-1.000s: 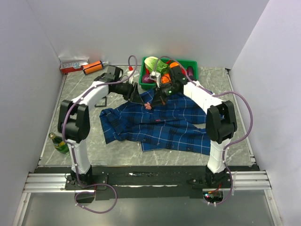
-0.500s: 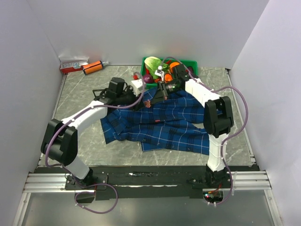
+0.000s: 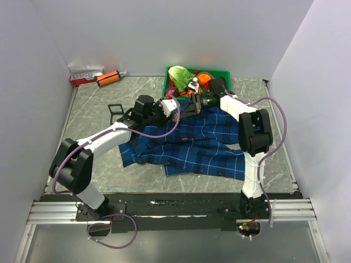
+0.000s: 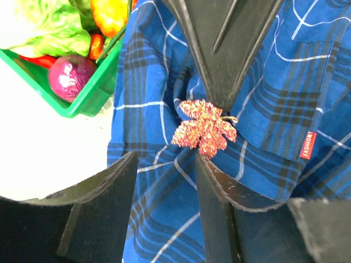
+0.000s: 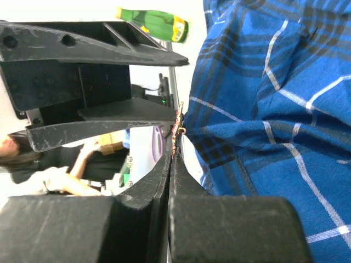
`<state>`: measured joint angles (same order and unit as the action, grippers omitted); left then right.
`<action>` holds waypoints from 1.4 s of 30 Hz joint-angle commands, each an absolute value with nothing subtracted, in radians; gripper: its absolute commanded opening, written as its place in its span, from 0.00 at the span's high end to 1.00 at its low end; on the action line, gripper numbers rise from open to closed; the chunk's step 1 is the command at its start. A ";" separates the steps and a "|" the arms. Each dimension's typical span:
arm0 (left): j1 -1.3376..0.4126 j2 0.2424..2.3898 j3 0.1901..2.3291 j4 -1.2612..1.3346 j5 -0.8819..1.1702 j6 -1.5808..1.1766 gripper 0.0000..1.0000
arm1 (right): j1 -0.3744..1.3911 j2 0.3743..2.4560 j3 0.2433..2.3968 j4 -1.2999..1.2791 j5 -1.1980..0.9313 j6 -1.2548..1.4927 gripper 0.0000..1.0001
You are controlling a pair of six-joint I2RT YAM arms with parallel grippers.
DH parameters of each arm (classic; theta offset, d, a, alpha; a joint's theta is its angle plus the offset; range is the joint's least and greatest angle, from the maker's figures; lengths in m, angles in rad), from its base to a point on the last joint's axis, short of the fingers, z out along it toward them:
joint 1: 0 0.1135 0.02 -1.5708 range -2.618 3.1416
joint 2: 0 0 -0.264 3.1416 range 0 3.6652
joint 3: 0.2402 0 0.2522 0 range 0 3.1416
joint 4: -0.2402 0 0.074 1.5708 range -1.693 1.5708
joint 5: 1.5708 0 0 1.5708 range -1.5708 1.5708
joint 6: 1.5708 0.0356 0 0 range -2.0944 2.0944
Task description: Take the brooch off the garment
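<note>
Left tool (image 4: 165, 160): is standing spread, gripping nothing, just beside the brooch (image 4: 204, 127) at its 6 o'clock.
Brooch: is held above the garment (image 4: 274, 82), already unpinned.
Right tool (image 4: 222, 103): is reaching in from 12 o'clock, pressed together, pinching the brooch's upper edge.
Remaining: putting the freed brooch down.
Basket (image 4: 90, 101): is standing at 10 o'clock, clear of both tools.
Red tag (image 4: 308, 145): is lying at 4 o'clock; not the target.
Obstruction: none, the pin is clear of the cloth.

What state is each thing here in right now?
Brooch, held above the shirt, already removed.
Plaid shirt, rumpled, spread on the table.
Left end effector, open, just short of the brooch.
Right end effector, shut, tips at the brooch.
Green basket, filled with vegetables.
</note>
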<state>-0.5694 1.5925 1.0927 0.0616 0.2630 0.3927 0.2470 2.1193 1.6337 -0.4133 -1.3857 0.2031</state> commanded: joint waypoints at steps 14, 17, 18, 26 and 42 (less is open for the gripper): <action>-0.617 1.577 1.129 0.029 0.413 0.549 0.46 | 0.218 2.155 1.500 0.184 -1.531 0.753 1.00; -0.646 1.569 1.098 0.055 0.339 0.603 0.46 | 0.216 2.158 1.500 0.187 -1.532 0.756 1.00; -0.650 1.571 1.089 0.070 0.322 0.617 0.46 | 0.216 2.161 1.500 0.190 -1.532 0.759 1.00; -0.669 1.618 1.086 0.176 0.166 0.615 0.48 | 0.218 2.158 1.499 0.169 -1.526 0.744 1.00; -0.661 1.664 1.160 0.103 0.166 0.490 0.99 | 0.218 2.157 1.539 0.006 -1.483 0.614 0.99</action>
<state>-0.6693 1.6543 1.1072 0.0967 0.1448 0.5636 0.2123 2.1494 1.5002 0.0563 -1.4418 0.6788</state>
